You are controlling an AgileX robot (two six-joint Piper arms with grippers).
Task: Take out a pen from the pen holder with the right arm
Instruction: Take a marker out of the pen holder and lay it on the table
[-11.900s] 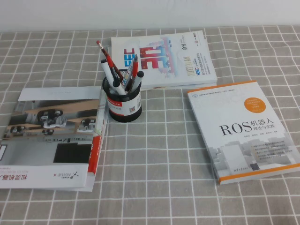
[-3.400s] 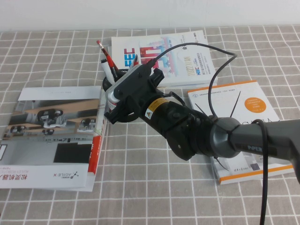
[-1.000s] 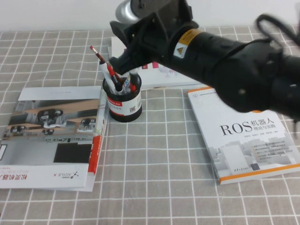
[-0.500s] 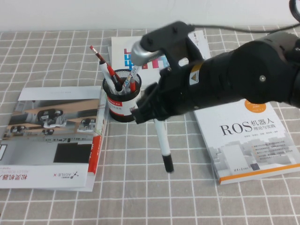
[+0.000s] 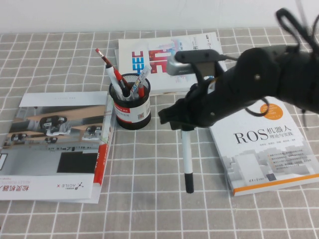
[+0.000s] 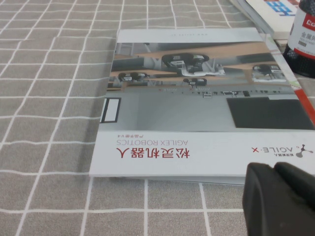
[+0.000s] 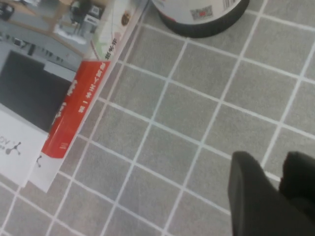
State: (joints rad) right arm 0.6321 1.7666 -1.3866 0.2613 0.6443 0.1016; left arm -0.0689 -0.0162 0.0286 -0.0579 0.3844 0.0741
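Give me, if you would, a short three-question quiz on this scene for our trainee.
1. True or false: the right gripper, over the table right of the pen holder, grips a white pen that hangs fully outside the holder.
2. Choose one: the left gripper, visible only in its own wrist view, is nearest to A) the AgileX booklet, B) the pen holder, C) the held pen.
3. Fill in: the downward-pointing end of the held pen is coloured ____.

Key: 1 true; 2 A; 3 black.
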